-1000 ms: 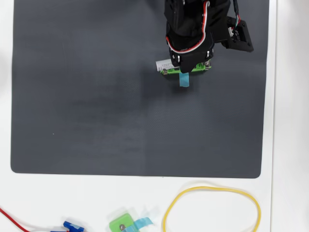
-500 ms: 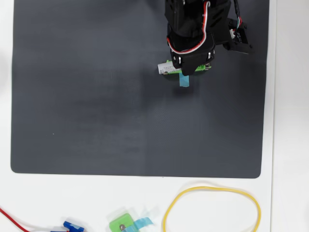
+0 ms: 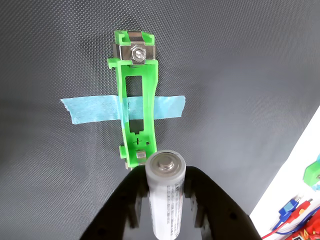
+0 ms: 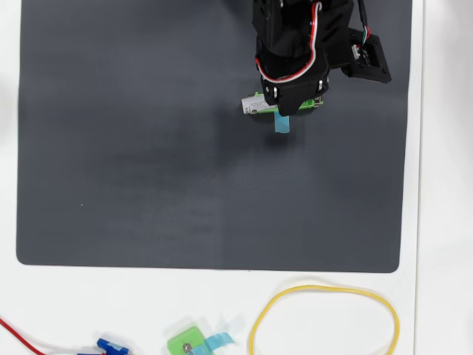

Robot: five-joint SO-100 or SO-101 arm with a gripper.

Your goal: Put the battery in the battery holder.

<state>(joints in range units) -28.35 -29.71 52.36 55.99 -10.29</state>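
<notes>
At bottom centre of the wrist view, the black claw [image 3: 166, 210] grips one silver-white cylindrical battery [image 3: 165, 195], its tip over the near end of one long bright-green plastic holder [image 3: 135, 100] taped to the dark mat [image 3: 240, 75]; nothing stands between them.

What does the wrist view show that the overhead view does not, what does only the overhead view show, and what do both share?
Only the wrist view shows the whole holder with its screw ends, empty slot, and the gripper shut on the battery. Only the overhead view shows the yellow loop. Both show battery, holder, blue tape and dark mat.
</notes>
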